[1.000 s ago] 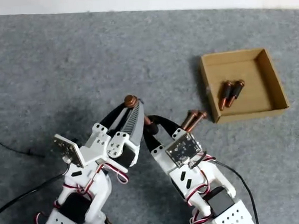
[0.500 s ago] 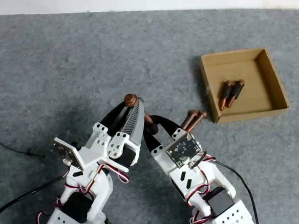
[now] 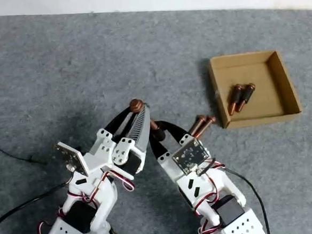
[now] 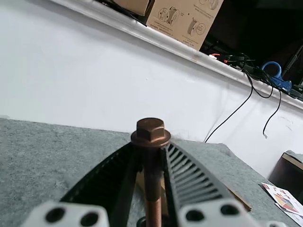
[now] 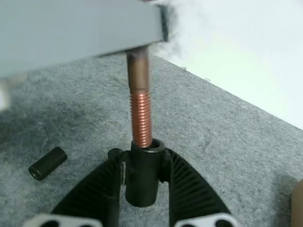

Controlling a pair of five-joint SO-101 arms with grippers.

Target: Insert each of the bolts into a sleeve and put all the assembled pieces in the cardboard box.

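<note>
Closest in, the right gripper is closed around a black sleeve, holding it upright with the mouth facing up. The threaded end of a copper bolt sits right at that mouth, just entering it, with most of the thread still bare above. The bolt hangs from the left gripper, whose fingers are clamped on the shank just under the hex head, directly above the right gripper.

Over the last second almost nothing has shifted in the high view. The bolt head sits at the same spot and the left arm has sunk only a trace. I take this as a slow, careful feed: the tip has found the hole, but the bolt is not yet seated, so this piece is not ready for boxing.

Near the right gripper, clear of it, a spare sleeve lies on its side on the grey mat. Just past the right gripper, two loose bolts lie side by side. Beyond them stands the cardboard box, with two assembled pieces inside, so more pairing appears to remain.
</note>
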